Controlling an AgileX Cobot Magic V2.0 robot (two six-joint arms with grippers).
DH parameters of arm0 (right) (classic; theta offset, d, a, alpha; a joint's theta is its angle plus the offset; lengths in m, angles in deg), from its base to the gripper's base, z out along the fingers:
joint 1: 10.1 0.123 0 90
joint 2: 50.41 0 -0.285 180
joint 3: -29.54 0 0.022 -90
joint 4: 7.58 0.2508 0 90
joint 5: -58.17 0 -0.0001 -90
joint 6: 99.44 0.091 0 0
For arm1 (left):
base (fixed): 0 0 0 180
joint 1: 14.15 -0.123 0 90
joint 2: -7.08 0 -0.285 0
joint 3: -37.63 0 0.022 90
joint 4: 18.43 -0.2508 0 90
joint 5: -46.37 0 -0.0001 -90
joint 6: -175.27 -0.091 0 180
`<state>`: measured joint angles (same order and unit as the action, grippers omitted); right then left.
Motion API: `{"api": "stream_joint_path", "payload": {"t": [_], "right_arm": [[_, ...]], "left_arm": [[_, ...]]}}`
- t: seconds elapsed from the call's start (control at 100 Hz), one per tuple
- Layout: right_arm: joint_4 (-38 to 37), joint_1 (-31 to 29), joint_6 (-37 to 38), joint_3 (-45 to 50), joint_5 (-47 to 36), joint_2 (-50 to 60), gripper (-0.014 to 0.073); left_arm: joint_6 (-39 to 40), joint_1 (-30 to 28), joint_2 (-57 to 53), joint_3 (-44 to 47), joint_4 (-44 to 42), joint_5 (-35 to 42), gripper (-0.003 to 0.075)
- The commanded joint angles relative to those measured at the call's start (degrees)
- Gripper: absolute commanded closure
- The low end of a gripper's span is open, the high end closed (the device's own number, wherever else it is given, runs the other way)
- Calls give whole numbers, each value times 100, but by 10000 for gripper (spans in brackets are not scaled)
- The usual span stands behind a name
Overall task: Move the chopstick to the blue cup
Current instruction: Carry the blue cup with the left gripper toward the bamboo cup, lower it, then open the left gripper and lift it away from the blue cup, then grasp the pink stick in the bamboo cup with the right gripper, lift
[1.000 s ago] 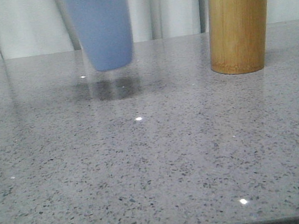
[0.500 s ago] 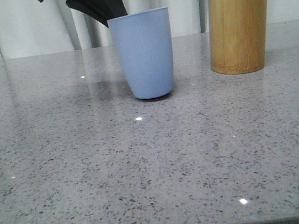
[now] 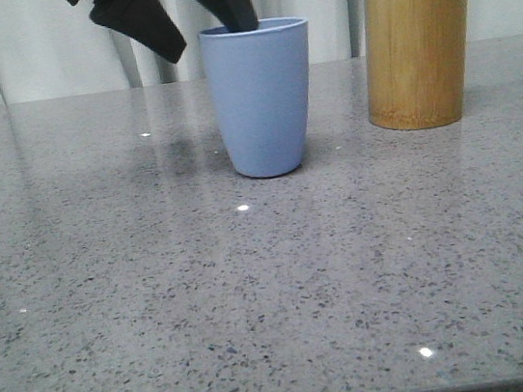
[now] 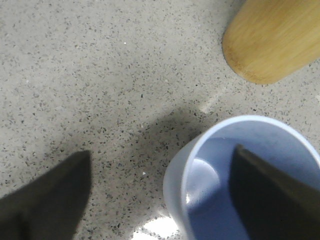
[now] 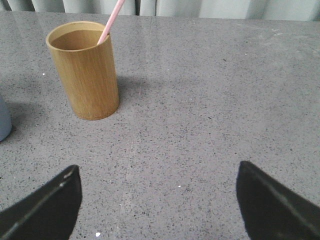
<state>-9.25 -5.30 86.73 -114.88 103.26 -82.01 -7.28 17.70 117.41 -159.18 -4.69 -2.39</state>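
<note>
Now the left gripper (image 3: 190, 19), jaws apart astride the cup (image 3: 262, 98) wall, should lift straight off, well clear of the holder (image 3: 418, 42).

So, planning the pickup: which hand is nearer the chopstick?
Right. The right hand faces the bamboo holder containing the chopstick; the left hand straddles the blue cup's rim.

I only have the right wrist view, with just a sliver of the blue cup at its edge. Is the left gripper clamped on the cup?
Observer: No. The left gripper is open, with one finger inside the blue cup and the other outside its wall.
Operator: Is the cup standing properly?
Observer: The front view shows it upright on the table, to the left of the bamboo holder.
Operator: Anything in it?
Observer: Besides that finger, nothing. The left wrist view shows its bare bottom.
</note>
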Motion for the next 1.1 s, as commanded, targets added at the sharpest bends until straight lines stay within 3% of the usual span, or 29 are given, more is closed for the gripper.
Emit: {"api": "stream_joint_path", "payload": {"t": [0.0, 0.24, 0.51, 1.09], "right_arm": [[-72, -22, -24, -177, -384, -98, -31], [-72, -22, -24, -177, -384, -98, -31], [-72, -22, -24, -177, -384, -98, -31], [18, -22, -19, -177, -667, -98, -31]], "left_arm": [[-17, 53, -375, -201, 129, 190, 67], [-17, 42, -1020, -155, -116, 53, 69], [890, -15, -2322, 923, -1673, 257, 122], [980, -1797, -5956, 4328, -1799, 730, 122]]}}
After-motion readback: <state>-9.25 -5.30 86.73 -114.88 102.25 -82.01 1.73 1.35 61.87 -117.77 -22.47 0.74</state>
